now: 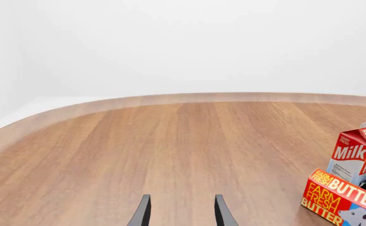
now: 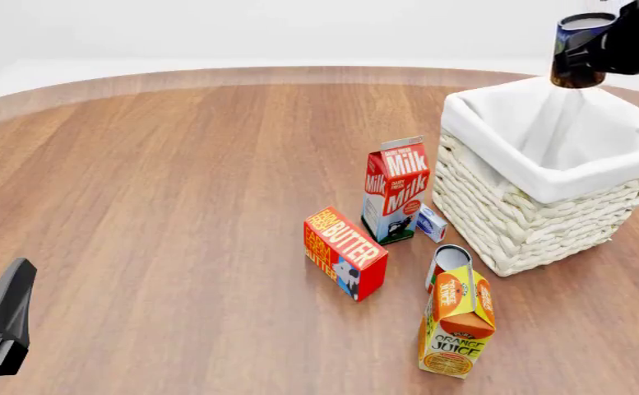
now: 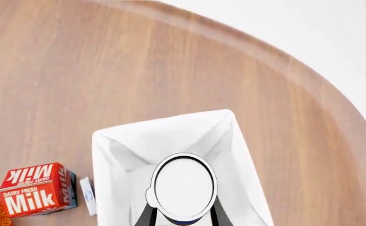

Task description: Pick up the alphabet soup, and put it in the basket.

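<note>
My right claw (image 3: 183, 214) is clamped on the alphabet soup (image 3: 184, 187), which hangs above the basket (image 2: 516, 222) at the upper right of the front view. My left claw (image 1: 181, 214) sits parted and empty at the lower left. If I let go from this height, I reckon the can could strike the liner's rim and tumble out, or land hard and jolt the basket.

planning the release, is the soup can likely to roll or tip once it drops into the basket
The alphabet soup is a short cylinder with a flat lid, so it could tip and roll if it lands askew. The right gripper holds it over the basket, whose tall walls and white liner would probably contain it. Its smooth sides may slip quickly from the fingers.
</note>
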Available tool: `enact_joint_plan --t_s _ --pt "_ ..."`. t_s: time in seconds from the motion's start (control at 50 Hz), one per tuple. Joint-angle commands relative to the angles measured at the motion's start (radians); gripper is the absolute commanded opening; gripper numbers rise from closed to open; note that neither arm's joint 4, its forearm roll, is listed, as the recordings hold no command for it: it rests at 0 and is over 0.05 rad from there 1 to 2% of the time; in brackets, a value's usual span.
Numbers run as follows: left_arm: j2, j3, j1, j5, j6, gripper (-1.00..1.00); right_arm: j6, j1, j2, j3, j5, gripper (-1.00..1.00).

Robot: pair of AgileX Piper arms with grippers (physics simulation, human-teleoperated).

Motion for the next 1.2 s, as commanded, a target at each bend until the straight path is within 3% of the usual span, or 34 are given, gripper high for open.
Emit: enact_joint_plan --t_s 0.02,0.44,0.7,1.2 --pt "0.000 0.000 0.000 0.000 0.000 1.00 0.002 -0.011 0.029 -0.019 0.006 -1.00" --pt "0.000 0.000 0.000 0.000 0.000 1.00 -0.039 -0.044 0.120 -0.062 0.022 -1.00" --pt "0.000 0.000 0.000 0.000 0.000 1.00 -0.038 -0.022 0.157 -0.080 0.029 -1.00" --pt "0.000 0.000 0.000 0.000 0.000 1.00 -0.039 -0.002 0.217 -0.030 0.006 -1.00"
